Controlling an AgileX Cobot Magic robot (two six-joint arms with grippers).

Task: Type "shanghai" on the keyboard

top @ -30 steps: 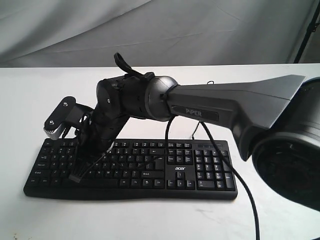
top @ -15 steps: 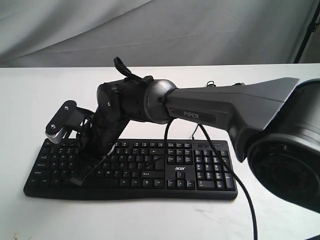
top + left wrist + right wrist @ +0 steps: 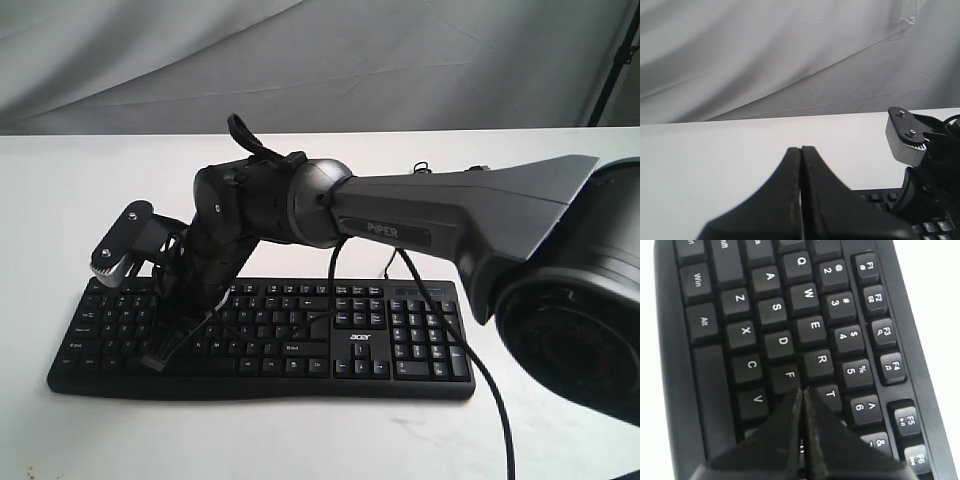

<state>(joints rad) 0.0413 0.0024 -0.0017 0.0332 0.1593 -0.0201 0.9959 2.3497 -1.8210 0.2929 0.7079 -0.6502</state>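
The black keyboard [image 3: 300, 340] lies on the white table [image 3: 300, 440], number pad and acer logo to the right. My right gripper [image 3: 158, 355] reaches across to its left half, pointing down with its tip at the keys. In the right wrist view this gripper [image 3: 801, 390] is shut, its tip beside the F key [image 3: 789, 376] and the T key [image 3: 830, 395]; the keys under the fingers are hidden. My left gripper [image 3: 801, 148] is shut and holds nothing, above bare table with a corner of the keyboard [image 3: 880, 196] beyond it. It does not show in the exterior view.
The right arm's grey forearm [image 3: 450, 205] spans the keyboard's right half. A black cable [image 3: 480, 380] hangs from it across the number pad. A grey cloth backdrop [image 3: 300, 60] closes the far side. The right wrist's camera block [image 3: 905, 137] appears in the left wrist view.
The right arm's forearm has sunk slightly and its wrist has shifted a little over the keyboard's left half. Over the last half second it has hardly moved.
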